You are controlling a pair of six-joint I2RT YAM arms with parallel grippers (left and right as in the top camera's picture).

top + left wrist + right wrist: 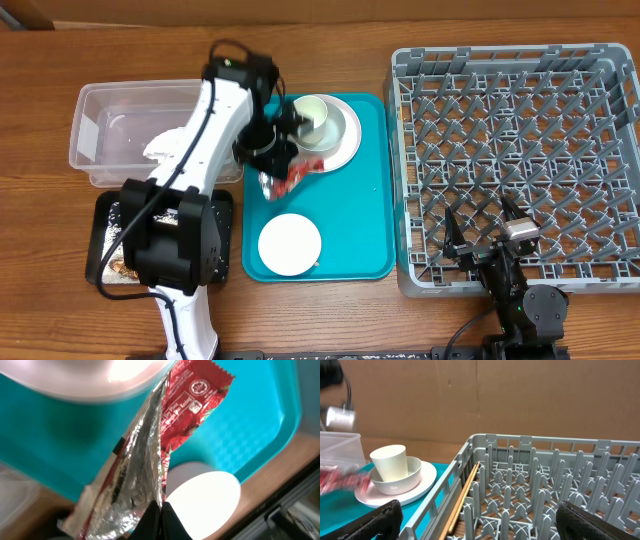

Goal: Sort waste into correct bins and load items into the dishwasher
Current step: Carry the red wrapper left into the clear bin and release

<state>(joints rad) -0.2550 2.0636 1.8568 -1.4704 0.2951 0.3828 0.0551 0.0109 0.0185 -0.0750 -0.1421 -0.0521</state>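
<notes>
Left hand [161, 515] pinching the red wrapper [186, 410] over the teal tray [250, 425].
Its grip is on the wrapper's edge, beside the large plate [348, 135]; my right hand [480, 525] sits wide open at the dish rack [520, 80]. I'd lift clear of the cup [312, 112], then swing to the clear tub [100, 110] before letting go.

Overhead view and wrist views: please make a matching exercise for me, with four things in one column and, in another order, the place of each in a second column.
Things
1. red wrapper
2. small cup
3. small plate
4. wooden stick

Places
a. inside the grey rack, along its wall
b. standing in the bowl on the large plate
c. pinched in the shut left pincer
d. flat on the teal tray, at its near end

Pairs: 1-c, 2-b, 3-d, 4-a
</notes>
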